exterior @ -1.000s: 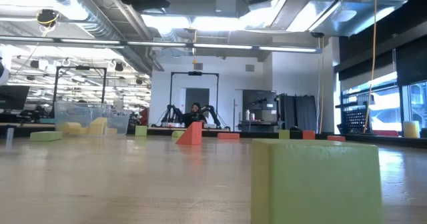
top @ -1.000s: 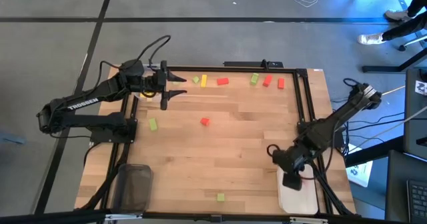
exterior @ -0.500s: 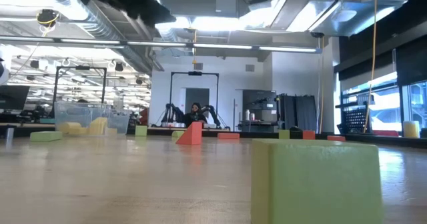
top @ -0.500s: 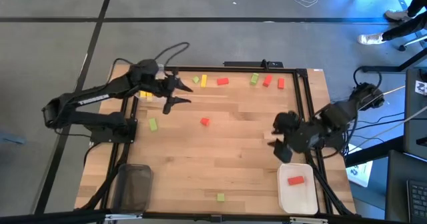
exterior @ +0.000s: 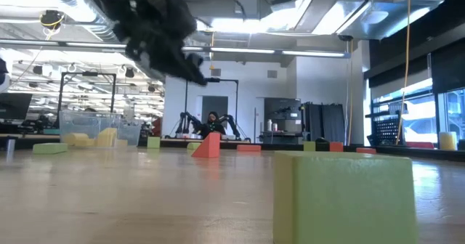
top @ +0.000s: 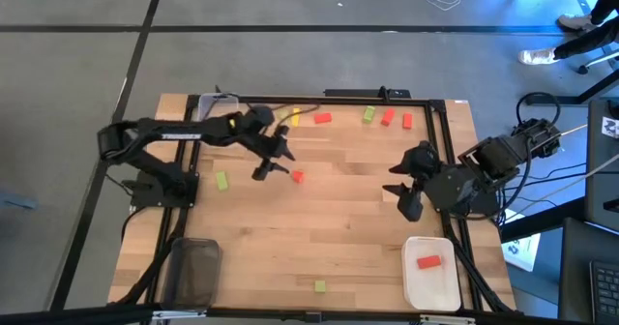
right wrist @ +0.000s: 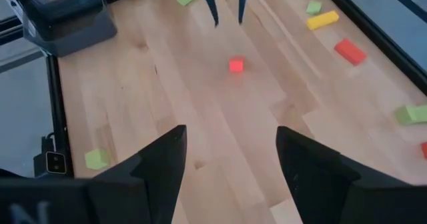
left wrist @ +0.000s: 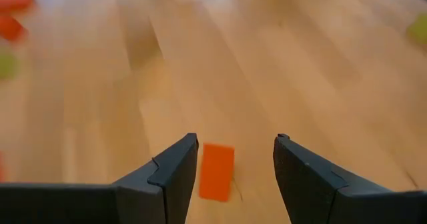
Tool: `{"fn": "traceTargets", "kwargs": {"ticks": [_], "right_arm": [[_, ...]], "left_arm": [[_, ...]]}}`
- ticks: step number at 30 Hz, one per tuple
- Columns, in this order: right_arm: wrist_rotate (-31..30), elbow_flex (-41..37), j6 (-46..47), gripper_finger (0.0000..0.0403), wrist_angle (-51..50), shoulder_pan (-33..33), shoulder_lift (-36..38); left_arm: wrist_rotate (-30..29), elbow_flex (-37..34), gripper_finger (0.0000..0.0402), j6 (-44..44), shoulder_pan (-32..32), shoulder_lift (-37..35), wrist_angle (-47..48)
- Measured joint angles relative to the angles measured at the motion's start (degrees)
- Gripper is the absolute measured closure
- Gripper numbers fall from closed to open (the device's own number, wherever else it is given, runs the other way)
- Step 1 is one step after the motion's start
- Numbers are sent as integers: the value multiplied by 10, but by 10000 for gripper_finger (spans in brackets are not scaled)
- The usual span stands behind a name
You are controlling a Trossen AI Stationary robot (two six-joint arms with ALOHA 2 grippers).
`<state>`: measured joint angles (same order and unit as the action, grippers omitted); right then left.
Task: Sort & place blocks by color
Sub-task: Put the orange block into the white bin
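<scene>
Small red, yellow and green blocks lie flat on the wooden table. One red block sits near the middle. My left gripper hangs open just above and to the far left of it, slanting down; in its wrist view the block shows between the fingertips, untouched. My right gripper is open and empty, raised above the table's right side. Another red block lies in the white tray.
Along the far edge lie a yellow block, red blocks and a green block. Green blocks lie left and near. A dark tray sits near left, a clear tray far left.
My left gripper has come down and swung toward the table's middle, tipping downward over the red block there. My right gripper has risen from the white tray and gone toward the far edge; a red block now shows lying in that tray.
</scene>
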<state>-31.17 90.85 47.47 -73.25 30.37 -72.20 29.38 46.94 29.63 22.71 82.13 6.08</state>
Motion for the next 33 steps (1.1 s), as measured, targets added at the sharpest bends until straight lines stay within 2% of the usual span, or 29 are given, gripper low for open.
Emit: {"fn": "traceTargets", "kwargs": {"ticks": [8, 17, 24, 33], "right_arm": [[-22, 0, -2, 170, 0, 0, 0], [-22, 0, -2, 170, 0, 0, 0], [-22, 0, -1, 170, 0, 0, 0], [-23, 0, 0, 170, 1, 0, 0]], "left_arm": [[-27, 0, 217, 10, -19, 106, -74], [-33, 0, 217, 10, -22, 163, -106], [-77, 0, 217, 12, -25, 186, -149], [-78, 0, 217, 31, -30, 188, -145]]}}
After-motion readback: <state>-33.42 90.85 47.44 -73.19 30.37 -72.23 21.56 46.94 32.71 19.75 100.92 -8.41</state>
